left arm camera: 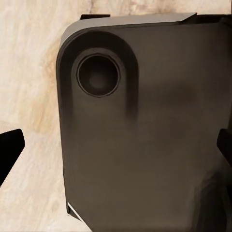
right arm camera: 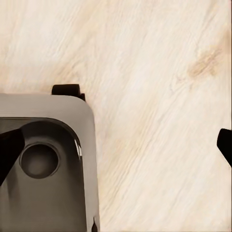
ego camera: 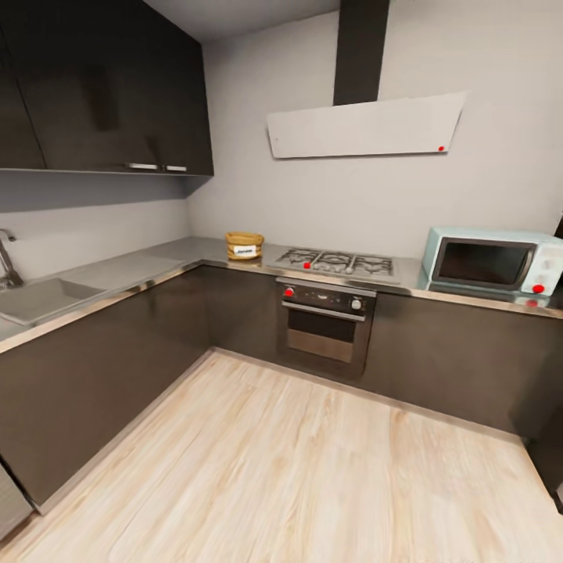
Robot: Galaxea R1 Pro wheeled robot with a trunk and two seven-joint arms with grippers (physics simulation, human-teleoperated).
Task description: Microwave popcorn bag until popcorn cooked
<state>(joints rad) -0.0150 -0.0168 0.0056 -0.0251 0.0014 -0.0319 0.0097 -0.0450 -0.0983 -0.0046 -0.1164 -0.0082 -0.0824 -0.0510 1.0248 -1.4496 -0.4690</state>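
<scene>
Ahead, the popcorn bag (ego camera: 244, 245) sits on the far countertop (ego camera: 148, 262), left of the hob (ego camera: 336, 262); the microwave (ego camera: 493, 262) stands far right. My grippers hang spread over the floor (right arm camera: 159, 72), neither arm evidently nearer.

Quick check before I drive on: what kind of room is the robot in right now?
A home kitchen, by the look of it: a gas hob over a built-in oven, a sink set in the grey countertop, and a pale blue microwave on the right.
</scene>
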